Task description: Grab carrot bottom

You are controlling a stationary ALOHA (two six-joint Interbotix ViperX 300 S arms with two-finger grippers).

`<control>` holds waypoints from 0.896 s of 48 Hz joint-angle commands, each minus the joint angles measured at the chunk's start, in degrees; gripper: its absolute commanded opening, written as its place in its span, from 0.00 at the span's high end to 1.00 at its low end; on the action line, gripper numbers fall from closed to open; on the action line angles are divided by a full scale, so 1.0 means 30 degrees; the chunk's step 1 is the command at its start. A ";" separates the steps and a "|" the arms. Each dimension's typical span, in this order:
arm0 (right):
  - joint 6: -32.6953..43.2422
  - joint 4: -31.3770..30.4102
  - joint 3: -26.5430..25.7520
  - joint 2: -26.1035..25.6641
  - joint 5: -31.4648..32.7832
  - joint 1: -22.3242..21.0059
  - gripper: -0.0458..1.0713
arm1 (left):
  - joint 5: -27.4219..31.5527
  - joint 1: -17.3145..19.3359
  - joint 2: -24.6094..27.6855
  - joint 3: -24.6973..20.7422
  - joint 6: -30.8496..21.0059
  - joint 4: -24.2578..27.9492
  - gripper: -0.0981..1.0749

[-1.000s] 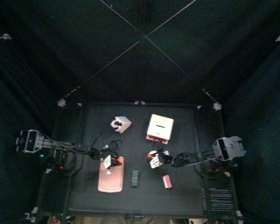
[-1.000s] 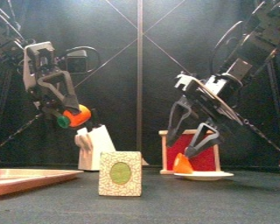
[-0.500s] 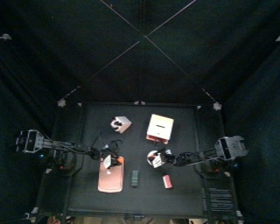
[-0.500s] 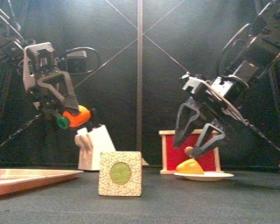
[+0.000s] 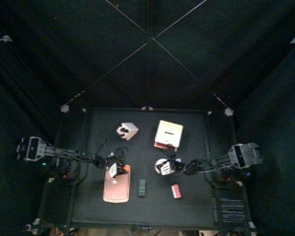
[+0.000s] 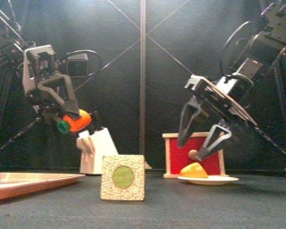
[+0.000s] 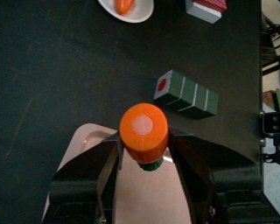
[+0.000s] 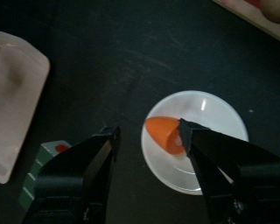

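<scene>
Left gripper (image 6: pixel 74 121), raised above the pink tray (image 6: pixel 26 182) at the table's (image 5: pixel 95 129) front-left corner, jaws clamped on an orange carrot piece with a green end (image 7: pixel 145 131). Right gripper (image 8: pixel 149 140), jaws spread wide, hangs over the white plate (image 8: pixel 213 140) near the table's middle, right of centre; on the plate lies the orange carrot bottom (image 8: pixel 166 133), untouched between the jaws. Green box (image 6: pixel 124 176) stands well back from the front edge.

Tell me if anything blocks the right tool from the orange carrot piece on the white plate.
Nothing visible does. The open right tool hangs above the carrot piece, which lies alone on the white plate; only air separates them. The left tool, aside, holds an orange-and-green piece.
</scene>
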 commanded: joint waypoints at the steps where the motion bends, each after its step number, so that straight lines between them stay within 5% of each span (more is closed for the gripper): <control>1: -0.0059 -0.0234 -0.0557 -0.0293 0.0293 0.0205 0.16 | -0.0029 0.0059 -0.0059 -0.0234 0.0000 -0.0029 0.27; 19: -0.0029 -0.0234 -0.0205 0.1084 0.1729 -0.0088 0.16 | 0.0000 0.0059 -0.0029 -0.0234 0.0000 -0.0059 0.27; 43: -0.0029 -0.0352 0.0732 0.0703 0.1260 -0.1699 0.16 | -0.0029 0.0088 -0.0029 -0.0146 0.0000 -0.0059 0.27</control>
